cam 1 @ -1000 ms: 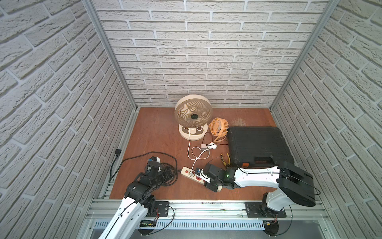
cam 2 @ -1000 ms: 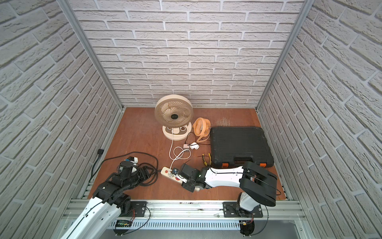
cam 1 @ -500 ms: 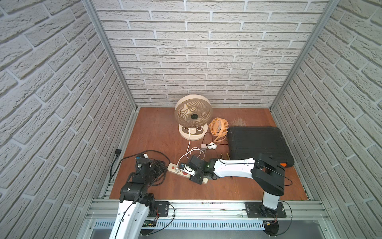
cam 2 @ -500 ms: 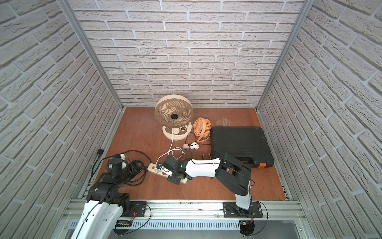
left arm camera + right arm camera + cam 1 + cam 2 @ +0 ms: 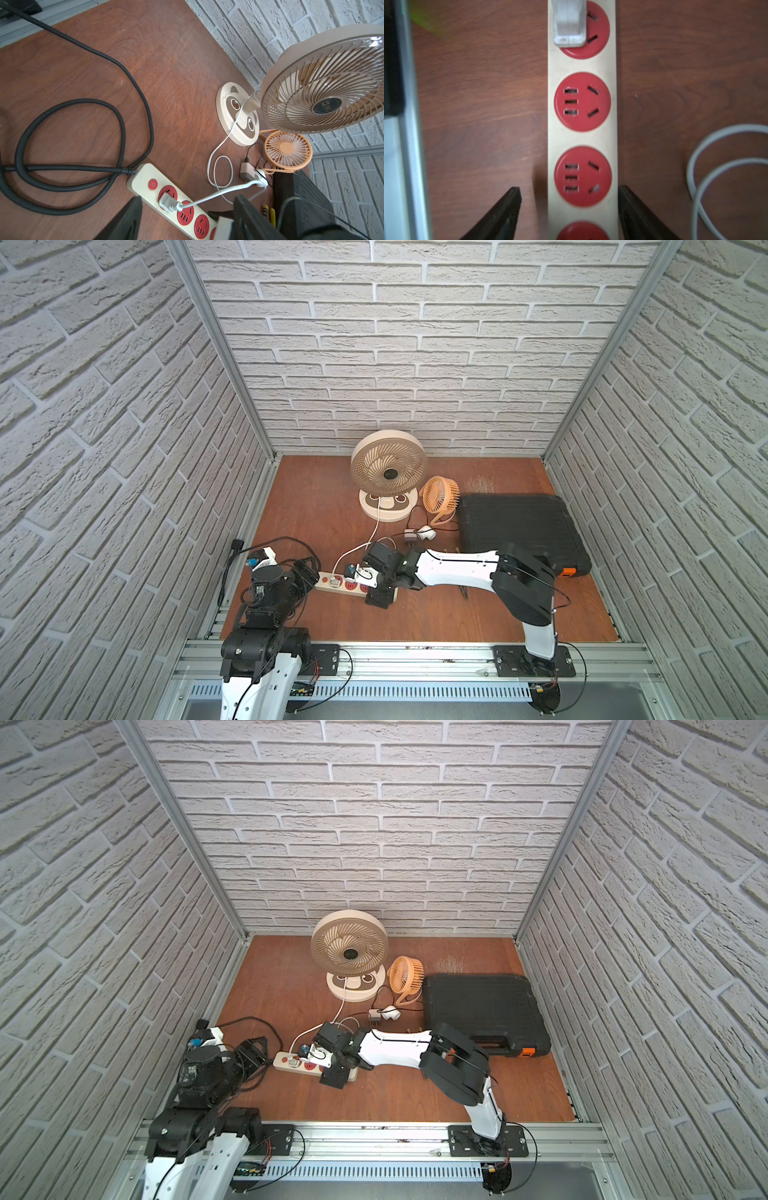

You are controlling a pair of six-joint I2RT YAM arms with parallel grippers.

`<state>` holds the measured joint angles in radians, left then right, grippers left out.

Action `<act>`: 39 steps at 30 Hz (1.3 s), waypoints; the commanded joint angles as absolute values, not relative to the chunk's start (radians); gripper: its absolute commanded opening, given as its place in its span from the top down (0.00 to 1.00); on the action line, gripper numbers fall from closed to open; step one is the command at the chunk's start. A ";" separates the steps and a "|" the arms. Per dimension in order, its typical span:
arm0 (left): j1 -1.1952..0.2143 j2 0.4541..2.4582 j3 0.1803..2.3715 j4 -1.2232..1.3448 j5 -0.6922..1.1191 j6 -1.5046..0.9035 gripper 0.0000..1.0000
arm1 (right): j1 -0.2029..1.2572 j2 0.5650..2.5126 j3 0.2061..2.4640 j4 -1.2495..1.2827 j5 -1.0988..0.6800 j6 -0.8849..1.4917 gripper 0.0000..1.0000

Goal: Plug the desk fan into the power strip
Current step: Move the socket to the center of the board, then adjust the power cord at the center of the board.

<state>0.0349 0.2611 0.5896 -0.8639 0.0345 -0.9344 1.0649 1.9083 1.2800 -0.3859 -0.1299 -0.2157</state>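
Power strip (image 5: 323,581): cream-white bar, flat on the bench (image 5: 311,506), front-left part, lying crosswise at a slight slant. Four round red sockets in a row. A small red button (image 5: 152,185) sits at the end where the black cord (image 5: 83,101) enters; that cord lies in loose loops beside it.

Desk fan (image 5: 388,466): beige, round grille, upright on a round base with a raccoon face, close to the back wall. Its white cord (image 5: 220,143) trails forward to a white plug (image 5: 167,202), seated in the socket next to the button. The next two sockets show bare slots.
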 commanded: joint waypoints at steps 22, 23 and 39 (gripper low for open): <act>0.050 0.473 0.636 -0.696 0.120 -0.895 0.26 | 0.842 1.848 1.203 -0.212 -0.083 0.026 0.57; 0.051 0.472 0.633 -0.692 0.124 -0.895 0.26 | 0.836 1.882 1.244 -0.221 -0.081 0.021 0.68; 0.069 0.495 0.585 -0.640 0.161 -0.916 0.26 | 0.805 2.305 1.788 -0.135 -0.241 -0.008 0.87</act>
<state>0.0597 0.4919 0.5922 -0.6830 0.1543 -0.9195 0.8120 2.3013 1.7519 -0.1604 -0.1833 -0.0097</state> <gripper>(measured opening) 0.744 0.127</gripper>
